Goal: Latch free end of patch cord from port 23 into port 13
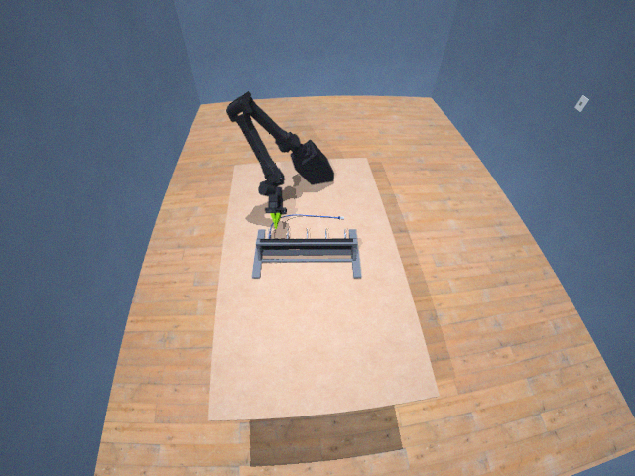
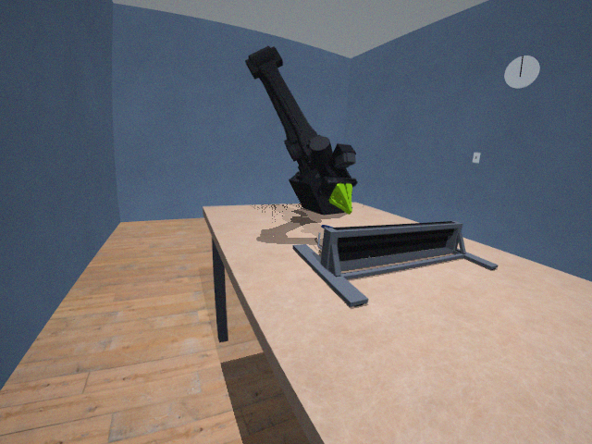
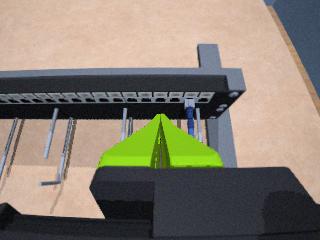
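Observation:
The grey rack (image 1: pixel 255 266) (image 2: pixel 329 251) (image 3: pixel 220 140) stands on the table with its black patch panel (image 3: pixel 115 82) turned toward the arm. A blue patch cord (image 1: pixel 313 215) (image 3: pixel 191 122) is plugged into a port near the panel's right end in the wrist view. It runs along the table on the arm's side of the rack. Its free end (image 1: pixel 341 218) lies on the table, apart from my fingers, and is out of the wrist view. My gripper (image 1: pixel 275 222) (image 2: pixel 348 208) (image 3: pixel 160 120) has green fingers pressed together on nothing. It hangs just in front of the panel, a little left of the plugged-in blue connector (image 3: pixel 189 104).
Several grey cable bars (image 3: pixel 51 132) stick out from the panel toward me along its length. The arm's black base (image 1: pixel 313 163) sits on the table (image 1: pixel 317 332) (image 2: pixel 430 334) beyond the cord. The table's edge (image 3: pixel 295 60) runs close past the rack's right post in the wrist view.

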